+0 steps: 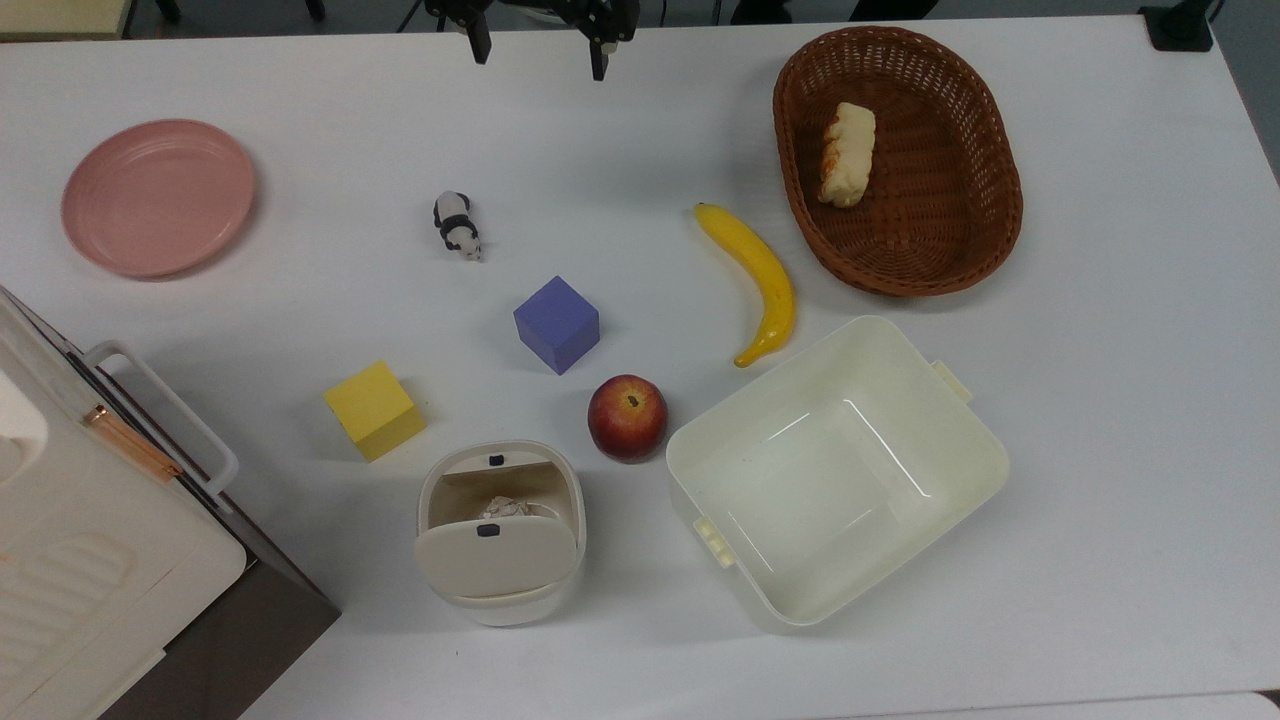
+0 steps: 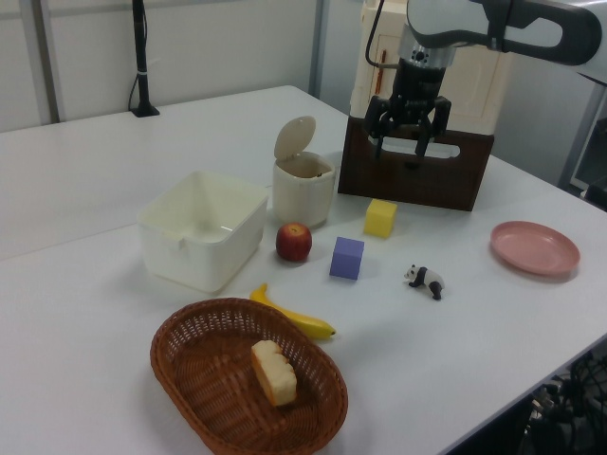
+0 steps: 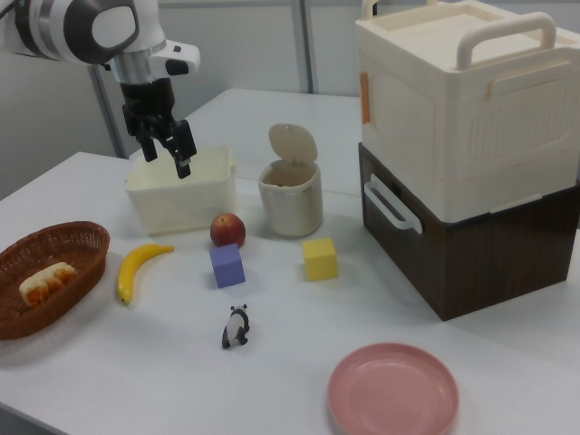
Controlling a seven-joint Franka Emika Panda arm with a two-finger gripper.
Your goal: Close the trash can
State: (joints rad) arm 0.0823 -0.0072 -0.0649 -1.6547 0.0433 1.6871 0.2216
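Observation:
The trash can (image 1: pixel 500 540) (image 2: pixel 303 190) (image 3: pixel 290 198) is a small cream-white bin standing near the table's front edge in the top view. Its hinged lid (image 1: pixel 496 558) (image 2: pixel 294 138) (image 3: pixel 293 143) stands raised and tilted back, and crumpled paper shows inside. A small black button sits on the lid. My gripper (image 1: pixel 540 50) (image 2: pixel 402 147) (image 3: pixel 167 152) hangs open and empty high above the table, at the far edge in the top view, well away from the bin.
Around the bin lie a red apple (image 1: pixel 627 417), a yellow cube (image 1: pixel 374 410), a purple cube (image 1: pixel 557 323), a banana (image 1: pixel 760 280), a toy panda (image 1: pixel 458 226) and a large cream tub (image 1: pixel 835 470). A pink plate (image 1: pixel 158 196), a wicker basket (image 1: pixel 897 160) with bread and a white box on a brown cabinet (image 1: pixel 90 540) stand further out.

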